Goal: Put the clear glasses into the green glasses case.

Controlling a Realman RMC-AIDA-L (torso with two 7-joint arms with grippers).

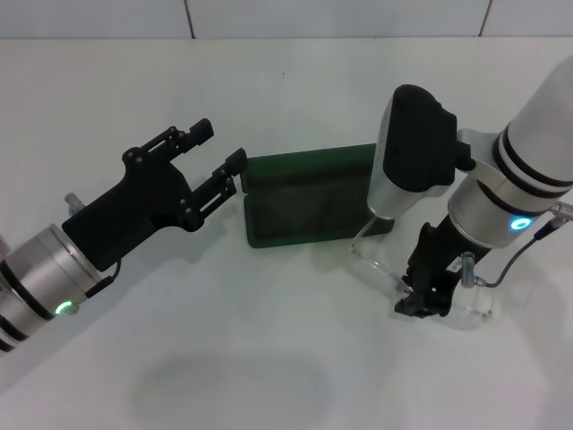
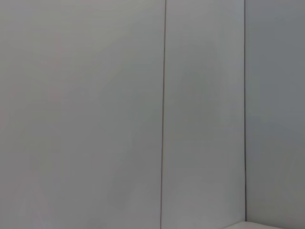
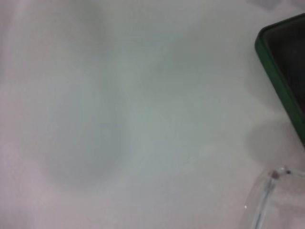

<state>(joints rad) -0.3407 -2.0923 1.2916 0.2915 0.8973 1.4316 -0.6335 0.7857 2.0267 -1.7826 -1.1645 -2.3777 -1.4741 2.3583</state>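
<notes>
Right claw (image 1: 428, 300) lower right of frame, down on clear plastic wraparound glasses (image 1: 466, 309); grip can't be told. Open dark green hard case (image 1: 309, 210) lies up-left, long axis horizontal. Left claw (image 1: 210, 161) wide, beside case.

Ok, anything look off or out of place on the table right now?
Nothing stands out. The case lies open and flat on the table, undamaged. The glasses rest on the table beside it, not yet inside, with the right gripper down on them. The left gripper, jaws open, hovers at the case's other end.
</notes>
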